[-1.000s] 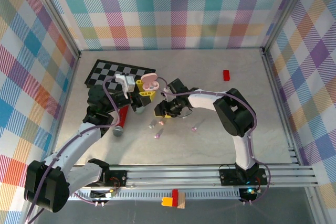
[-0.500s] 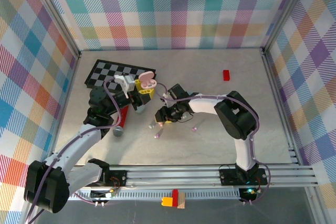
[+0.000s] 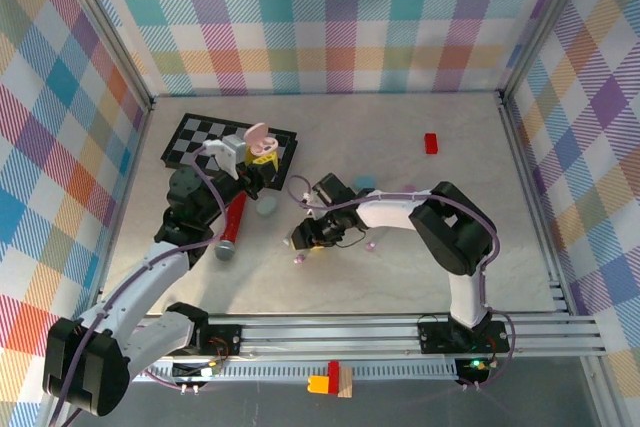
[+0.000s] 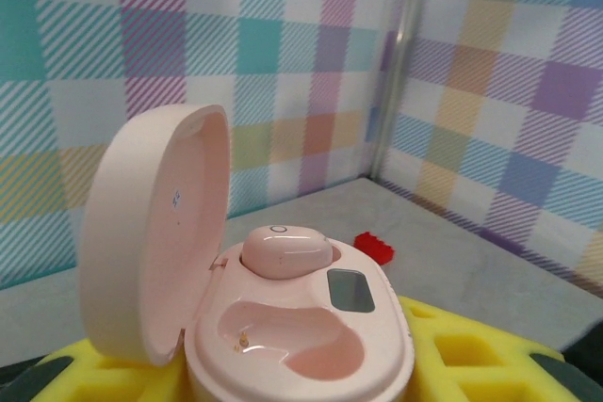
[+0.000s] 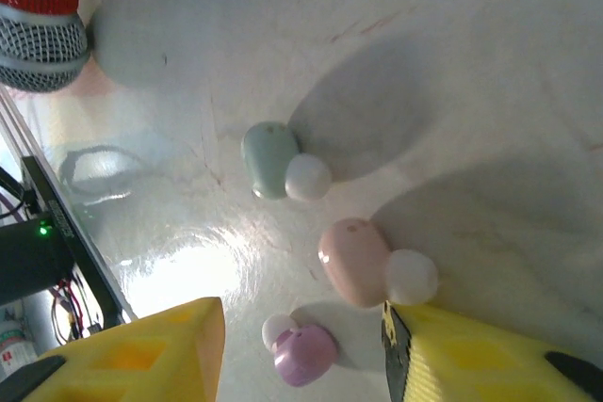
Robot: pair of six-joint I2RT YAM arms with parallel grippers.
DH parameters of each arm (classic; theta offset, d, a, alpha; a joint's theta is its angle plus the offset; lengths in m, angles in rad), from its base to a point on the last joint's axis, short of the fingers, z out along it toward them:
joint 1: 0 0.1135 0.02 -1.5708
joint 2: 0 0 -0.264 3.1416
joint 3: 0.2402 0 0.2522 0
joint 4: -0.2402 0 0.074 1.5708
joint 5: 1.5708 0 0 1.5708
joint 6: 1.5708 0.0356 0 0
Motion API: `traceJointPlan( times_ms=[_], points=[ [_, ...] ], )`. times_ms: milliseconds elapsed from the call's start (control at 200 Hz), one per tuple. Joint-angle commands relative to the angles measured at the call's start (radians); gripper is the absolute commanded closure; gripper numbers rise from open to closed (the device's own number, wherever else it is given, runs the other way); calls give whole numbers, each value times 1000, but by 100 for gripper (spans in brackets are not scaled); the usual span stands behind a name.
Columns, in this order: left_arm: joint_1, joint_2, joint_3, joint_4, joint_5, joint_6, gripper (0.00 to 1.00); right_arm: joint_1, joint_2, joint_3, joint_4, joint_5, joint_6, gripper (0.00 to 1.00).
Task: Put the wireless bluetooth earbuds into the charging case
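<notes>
One pink earbud [image 4: 285,249] sits in the open case [image 4: 301,331] clenched by the left gripper [image 3: 262,155], its second socket empty, while the right gripper [image 3: 302,237] hangs spread and empty over three loose earbuds [image 5: 354,261] on the table [image 5: 490,63].

Random stuff on the desk [image 3: 420,267]: a black-and-white checkerboard [image 3: 195,134] at the back left, a small red brick [image 3: 431,143] off alone at the back right, and a red microphone [image 3: 234,219] with a grey mesh head lying just in front of the board. Plaid walls [image 3: 330,17] all round.
</notes>
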Motion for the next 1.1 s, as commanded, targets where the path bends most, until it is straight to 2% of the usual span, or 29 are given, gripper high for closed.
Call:
traceJointPlan(
  times_ms=[0, 105, 235, 365, 490, 745, 1095],
  points=[
    [22, 38, 36, 1, -70, 16, 59, 22, -58, -17, -27, 55, -26, 53],
    [56, 73, 36, 35, -71, 3, 59, 33, -90, -3, -84, 156, -86, 54],
    [122, 93, 35, 66, -67, -33, 59, 72, -118, 31, -170, 351, -201, 56],
    [207, 122, 41, 97, -22, -59, 59, 139, -124, 42, -178, 554, -313, 58],
    [289, 153, 48, 149, 20, -110, 59, 186, -103, 84, -198, 682, -383, 58],
    [331, 189, 64, 171, 60, -141, 59, 233, 25, 246, -338, 816, -448, 56],
    [333, 195, 59, 171, 91, -147, 59, 242, 123, 345, -408, 830, -434, 58]
  ],
)
